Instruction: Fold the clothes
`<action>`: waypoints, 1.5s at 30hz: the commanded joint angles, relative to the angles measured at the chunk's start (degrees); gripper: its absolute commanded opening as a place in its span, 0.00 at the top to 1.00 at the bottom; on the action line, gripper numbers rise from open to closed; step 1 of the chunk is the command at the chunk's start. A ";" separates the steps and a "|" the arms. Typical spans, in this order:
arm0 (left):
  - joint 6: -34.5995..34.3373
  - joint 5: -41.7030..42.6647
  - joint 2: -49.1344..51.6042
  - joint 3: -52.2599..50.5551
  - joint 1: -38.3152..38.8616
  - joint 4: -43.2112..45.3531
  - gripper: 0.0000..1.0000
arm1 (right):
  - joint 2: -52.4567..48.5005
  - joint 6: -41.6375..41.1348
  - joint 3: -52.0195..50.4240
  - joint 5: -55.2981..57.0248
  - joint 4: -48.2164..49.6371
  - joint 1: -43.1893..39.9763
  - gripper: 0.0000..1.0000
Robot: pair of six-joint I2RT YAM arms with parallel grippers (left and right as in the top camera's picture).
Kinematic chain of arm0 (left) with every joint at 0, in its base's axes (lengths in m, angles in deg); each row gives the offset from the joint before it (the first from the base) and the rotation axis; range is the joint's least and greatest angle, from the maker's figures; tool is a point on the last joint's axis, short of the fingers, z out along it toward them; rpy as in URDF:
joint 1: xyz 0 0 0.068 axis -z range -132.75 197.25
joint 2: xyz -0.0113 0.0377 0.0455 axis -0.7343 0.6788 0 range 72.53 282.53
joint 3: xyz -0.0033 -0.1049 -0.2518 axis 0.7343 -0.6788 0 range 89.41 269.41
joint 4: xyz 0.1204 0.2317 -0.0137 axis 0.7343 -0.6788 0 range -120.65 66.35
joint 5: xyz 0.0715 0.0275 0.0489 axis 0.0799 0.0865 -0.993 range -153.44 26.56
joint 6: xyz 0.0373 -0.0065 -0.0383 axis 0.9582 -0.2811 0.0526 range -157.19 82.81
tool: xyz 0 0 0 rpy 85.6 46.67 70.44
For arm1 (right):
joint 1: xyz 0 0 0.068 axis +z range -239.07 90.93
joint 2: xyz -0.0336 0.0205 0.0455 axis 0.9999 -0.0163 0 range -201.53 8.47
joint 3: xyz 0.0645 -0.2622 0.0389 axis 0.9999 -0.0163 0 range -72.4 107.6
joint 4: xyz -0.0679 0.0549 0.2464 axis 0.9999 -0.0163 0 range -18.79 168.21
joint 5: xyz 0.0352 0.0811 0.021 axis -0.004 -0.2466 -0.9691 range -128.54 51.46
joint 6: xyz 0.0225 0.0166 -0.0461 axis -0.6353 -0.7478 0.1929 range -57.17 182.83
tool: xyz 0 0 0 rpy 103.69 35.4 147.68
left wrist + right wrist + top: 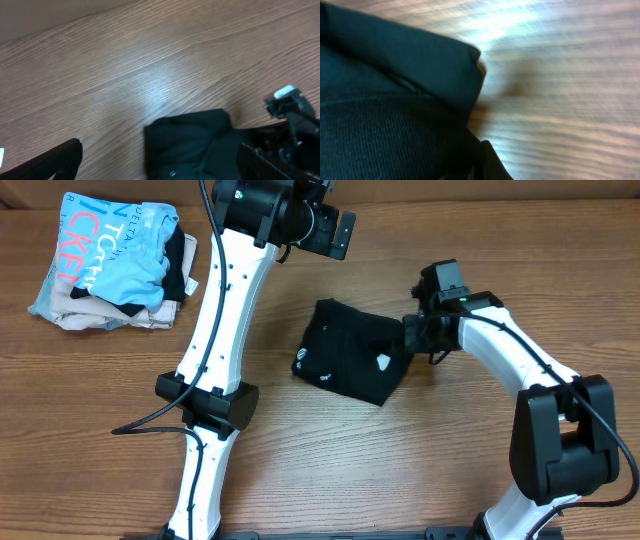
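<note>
Black shirt (350, 363) mid-table, pale garment pile (110, 265) well apart

The right gripper (410, 335) buries its fingertips in the black shirt (345, 355); its jaws are shut, and its wrist view is blurred.

**Robotics laboratory workbench.** A plain wood-grain table (90, 440) carries a black shirt (350, 360). Left of the shirt stands the left arm (215, 330), white-shelled with black joints, and a black cable (140, 423) trails from its lower clamp. Right of the shirt bends the matching right arm (530, 370), with a green indicator light (463, 301) lit near its wrist. Far left of the shirt and beyond it lies a pile (110, 265) of folded garments. One camera looks down on the shirt and one rides on each wrist, marking an instrumented rig.
</note>
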 commanded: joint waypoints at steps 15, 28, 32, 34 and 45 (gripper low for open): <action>6.82 -0.02 0.44 -10.25 -0.17 -5.75 0.00 | 2.64 -0.98 13.70 -9.16 -15.45 -4.79 0.20; 11.37 6.10 0.44 -31.23 5.33 -4.22 0.25 | 8.24 -0.37 21.99 -8.28 -23.52 -10.64 0.22; 11.65 6.23 0.44 -37.79 8.37 0.76 0.25 | 8.24 -0.37 21.99 -7.69 -23.65 -10.99 0.22; 13.42 5.07 0.44 -42.23 10.08 3.85 0.21 | 8.24 -0.37 21.99 -7.41 -23.85 -10.97 0.22; 11.28 -8.15 0.44 -63.04 11.78 23.63 0.05 | 8.24 -0.39 21.99 -7.23 -24.11 -10.97 0.21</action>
